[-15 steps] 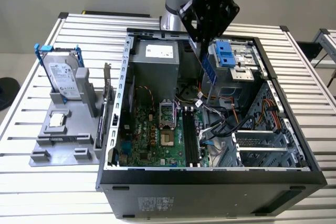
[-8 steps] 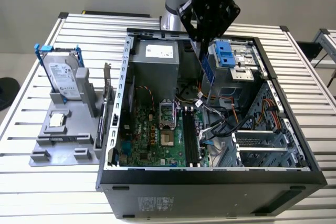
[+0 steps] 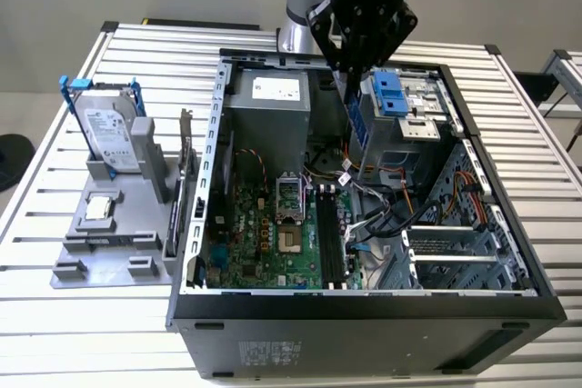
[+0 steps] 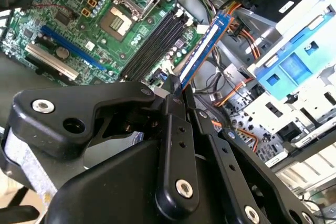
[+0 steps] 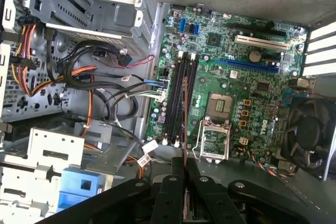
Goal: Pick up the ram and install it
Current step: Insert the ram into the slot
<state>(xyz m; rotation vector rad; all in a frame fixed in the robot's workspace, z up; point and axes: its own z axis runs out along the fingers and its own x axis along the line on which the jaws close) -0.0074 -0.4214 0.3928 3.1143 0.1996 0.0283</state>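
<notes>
My black gripper (image 3: 355,70) hangs over the back of the open computer case (image 3: 364,311), shut on the ram (image 3: 356,123). The ram is a thin bluish stick that points down from the fingers into the case. In the second wrist view the ram (image 4: 203,48) juts out from the gripper (image 4: 176,98) above cables, beside the black memory slots (image 4: 155,40). In the first wrist view the ram (image 5: 184,124) shows edge-on, leaving the gripper (image 5: 184,165) in line with the memory slots (image 5: 180,98) of the green motherboard (image 5: 252,87). In the exterior view the slots (image 3: 332,238) lie well below the ram.
A grey stand (image 3: 105,252) at the exterior view's left carries a silver hard drive in a blue-handled bracket (image 3: 109,129) and a square processor chip (image 3: 98,209). Inside the case are the open processor socket (image 3: 286,215), a power supply (image 3: 268,106), a blue-fronted drive cage (image 3: 393,93) and loose cables (image 3: 377,215).
</notes>
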